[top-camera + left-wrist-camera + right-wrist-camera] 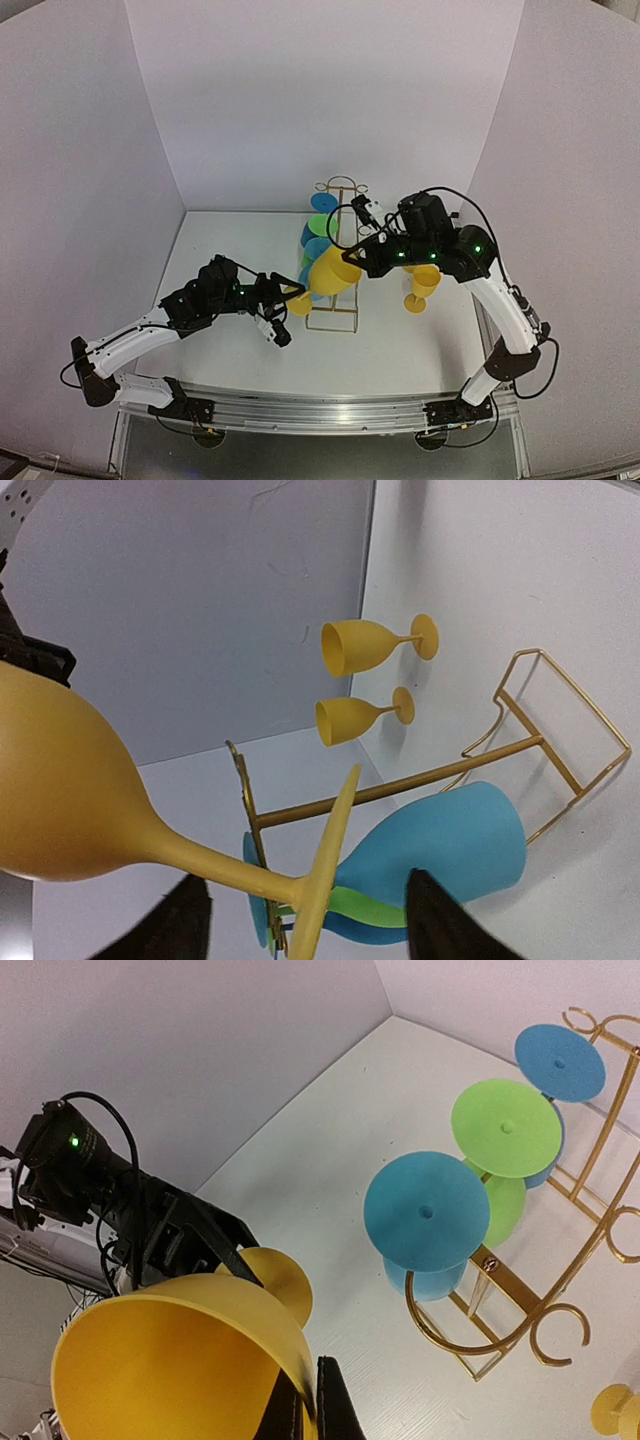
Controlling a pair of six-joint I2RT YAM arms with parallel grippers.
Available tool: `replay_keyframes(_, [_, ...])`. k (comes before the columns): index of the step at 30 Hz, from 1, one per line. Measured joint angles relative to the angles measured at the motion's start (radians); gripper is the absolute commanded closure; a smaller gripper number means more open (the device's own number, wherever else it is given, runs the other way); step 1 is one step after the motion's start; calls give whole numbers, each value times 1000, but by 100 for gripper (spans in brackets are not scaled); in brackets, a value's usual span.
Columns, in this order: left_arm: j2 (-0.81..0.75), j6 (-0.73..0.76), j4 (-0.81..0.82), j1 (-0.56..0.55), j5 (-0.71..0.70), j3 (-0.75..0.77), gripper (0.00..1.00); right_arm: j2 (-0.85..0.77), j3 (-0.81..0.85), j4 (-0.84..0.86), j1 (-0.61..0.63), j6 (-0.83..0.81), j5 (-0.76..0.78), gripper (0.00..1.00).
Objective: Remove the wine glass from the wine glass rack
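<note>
The yellow wine glass [333,270] hangs tilted in the air just beside the near end of the wine glass rack [520,1295], with open worktop [230,350] to its left. Whether its foot clears the hooks, I cannot tell. My right fingers [330,1410] pinch the bowl's rim. My left fingers [180,925] stand wide apart on either side of the foot, apart from it.

Yellow wine glass [190,1360], gold rack [512,1285], blue glass [425,1210], green glass [505,1127]
</note>
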Motion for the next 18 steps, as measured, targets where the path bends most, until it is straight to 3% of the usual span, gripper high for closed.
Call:
replay_keyframes(6, [-26,-87,107,-2,-23,-22,0,-62,41,2,-13,37,105,100])
replay_keyframes(12, [-103,-188,207,-2,-98,-67,0,-172,41,4,-35,69,351,100])
replay_keyframes(18, [-153,-297,266,-2,-191,-71,0,-271,-11,18,-35,81,691,100])
